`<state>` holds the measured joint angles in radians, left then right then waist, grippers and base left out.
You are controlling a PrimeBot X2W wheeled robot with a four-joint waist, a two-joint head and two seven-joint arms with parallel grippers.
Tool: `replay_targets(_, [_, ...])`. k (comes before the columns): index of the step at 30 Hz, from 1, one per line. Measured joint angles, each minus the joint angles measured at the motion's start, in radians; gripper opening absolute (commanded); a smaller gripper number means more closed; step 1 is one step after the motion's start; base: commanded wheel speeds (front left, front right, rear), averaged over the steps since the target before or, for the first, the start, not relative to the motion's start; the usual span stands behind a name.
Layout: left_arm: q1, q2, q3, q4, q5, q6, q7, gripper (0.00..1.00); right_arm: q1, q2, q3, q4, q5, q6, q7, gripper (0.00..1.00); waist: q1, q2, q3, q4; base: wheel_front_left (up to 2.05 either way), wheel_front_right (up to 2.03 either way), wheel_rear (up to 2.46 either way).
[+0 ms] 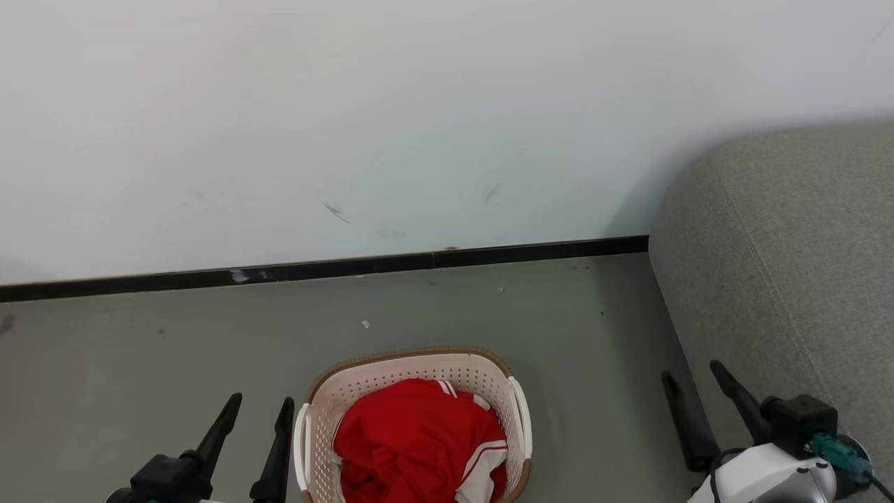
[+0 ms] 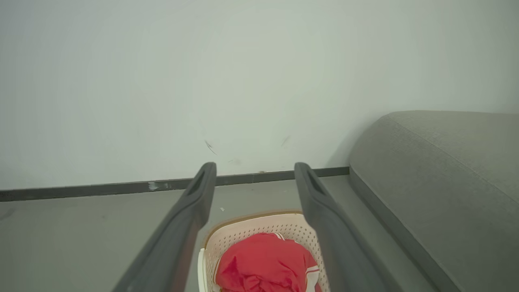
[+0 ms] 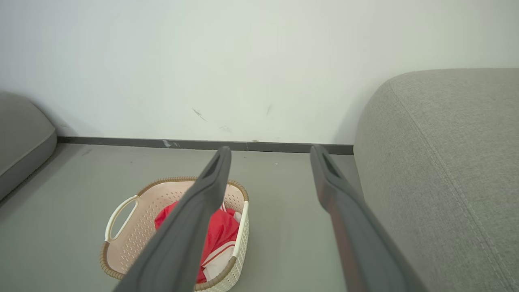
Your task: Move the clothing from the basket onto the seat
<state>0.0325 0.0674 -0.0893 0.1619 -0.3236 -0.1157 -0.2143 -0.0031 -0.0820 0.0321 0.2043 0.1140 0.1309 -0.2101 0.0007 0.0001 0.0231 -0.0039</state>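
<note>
The cream basket (image 1: pixel 412 367) with its brown rim stands on the floor at the bottom centre, and the red clothing (image 1: pixel 415 440) with white stripes lies bunched inside it. My left gripper (image 1: pixel 260 407) hangs open just left of the basket, nothing between its fingers. My right gripper (image 1: pixel 691 377) is open too, between the basket and the grey seat (image 1: pixel 789 258) on the right. In the left wrist view the basket (image 2: pixel 251 231) and clothing (image 2: pixel 263 263) sit below my left gripper (image 2: pixel 254 167). The right wrist view has the basket (image 3: pixel 134 219), clothing (image 3: pixel 223 231), seat (image 3: pixel 442 162) and right gripper (image 3: pixel 270 151).
A white wall (image 1: pixel 349 126) with a black baseboard (image 1: pixel 349 267) runs behind the basket. Grey floor (image 1: pixel 174 349) lies around it. Another grey cushion edge (image 3: pixel 20 138) shows at the far left of the right wrist view.
</note>
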Motion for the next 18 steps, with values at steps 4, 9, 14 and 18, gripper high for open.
replay_targets(4, [0.0,-0.002,-0.008,-0.007,0.061,0.0,-0.017,1.0,0.0,0.0,0.009,-0.007,-0.068,0.0,-0.017,1.0,-0.0001,0.0,0.005,-0.003,0.0,0.0,0.0])
replay_targets(9, [0.001,-0.002,-0.017,-0.015,0.134,-0.001,-0.035,1.0,0.0,0.0,0.017,-0.015,-0.149,0.0,-0.035,1.0,-0.0001,0.0,0.013,-0.007,0.0,0.0,0.0])
replay_targets(14, [0.002,-0.003,-0.018,-0.019,0.15,-0.002,-0.035,1.0,0.0,0.0,0.017,-0.022,-0.169,0.0,-0.038,1.0,-0.0002,0.0,0.027,-0.009,0.0,0.0,0.0])
replay_targets(18, [0.008,-0.005,-0.017,-0.019,0.15,-0.002,-0.035,1.0,0.001,0.002,0.012,-0.024,-0.169,0.0,-0.038,1.0,-0.0002,0.0,0.04,-0.011,0.0,0.0,0.0])
